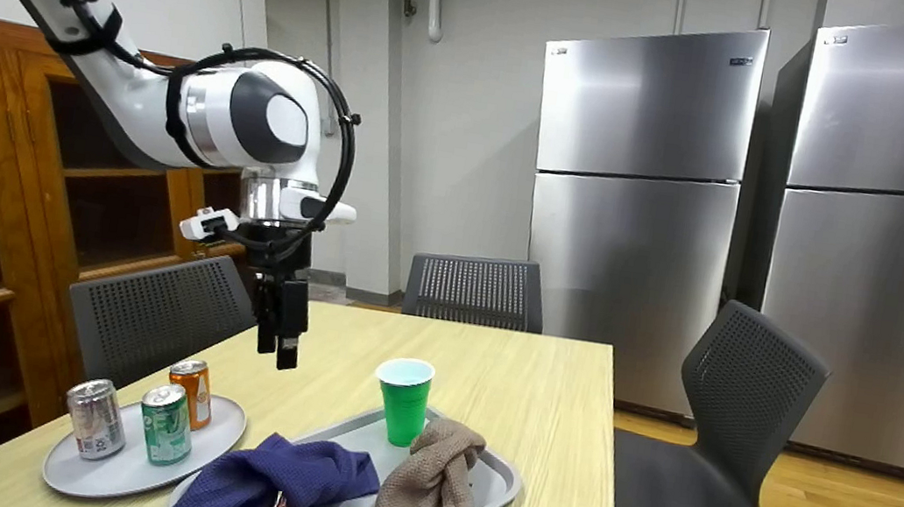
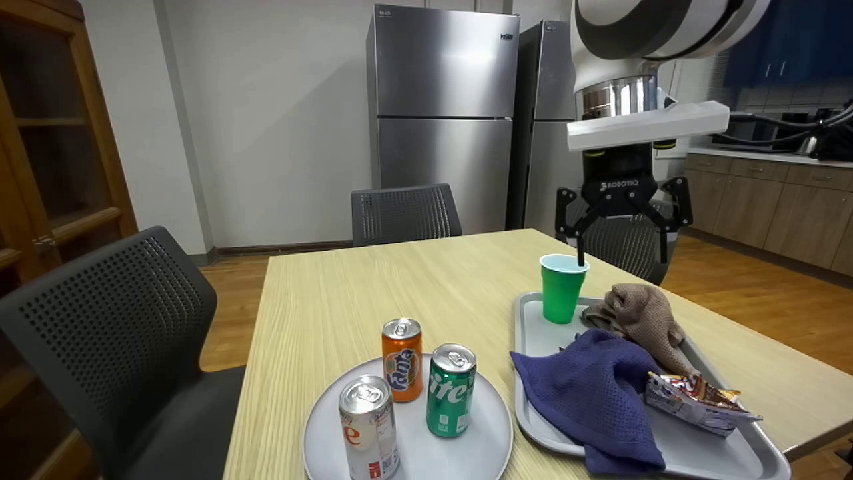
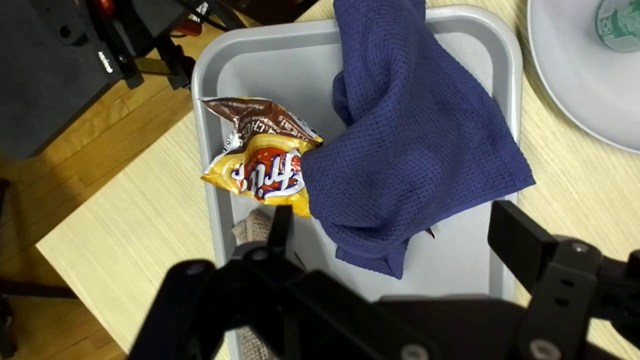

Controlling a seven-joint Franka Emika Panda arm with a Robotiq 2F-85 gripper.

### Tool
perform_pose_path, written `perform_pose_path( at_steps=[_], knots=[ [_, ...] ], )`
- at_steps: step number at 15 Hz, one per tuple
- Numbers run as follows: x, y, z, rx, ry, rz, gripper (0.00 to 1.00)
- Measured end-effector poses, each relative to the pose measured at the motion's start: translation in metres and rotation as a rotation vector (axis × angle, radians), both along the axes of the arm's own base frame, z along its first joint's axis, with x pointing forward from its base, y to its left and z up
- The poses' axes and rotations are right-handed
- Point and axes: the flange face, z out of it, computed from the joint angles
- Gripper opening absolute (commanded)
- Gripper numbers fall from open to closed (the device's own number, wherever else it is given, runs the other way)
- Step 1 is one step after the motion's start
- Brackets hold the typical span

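Gripper: spread, holds nothing, hangs above tray.
Blue towel: in tray, draped past rim; dark tip at its edge suggests it covers something.
Snack bag: in tray, against blue towel, likely propped by it.
Green cup: upright in tray, near brown towel.

wrist view | brown cloth partly behind claw | green can cut at edge

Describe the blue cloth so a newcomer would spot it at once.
On the pale table, find the gray rectangular tray beside the round plate. The blue cloth lies crumpled there, lapping over the edge toward the plate. Its color sets it apart: the neighbouring cloth is brown.
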Motion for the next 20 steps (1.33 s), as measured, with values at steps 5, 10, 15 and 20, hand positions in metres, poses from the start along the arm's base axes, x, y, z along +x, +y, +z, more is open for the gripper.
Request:
perform_pose_path(
  at_steps=[5, 10, 15, 20],
  knots=[
    [-0.003, -0.001, -0.020, 0.020, -0.025, -0.065, 1.00],
    [-0.007, -0.001, -0.041, 0.024, -0.063, -0.130, 1.00],
    [-0.017, -0.002, -0.064, 0.019, -0.074, -0.191, 1.00],
    [-0.024, -0.001, -0.091, 0.008, -0.060, -0.257, 1.00]
  ],
)
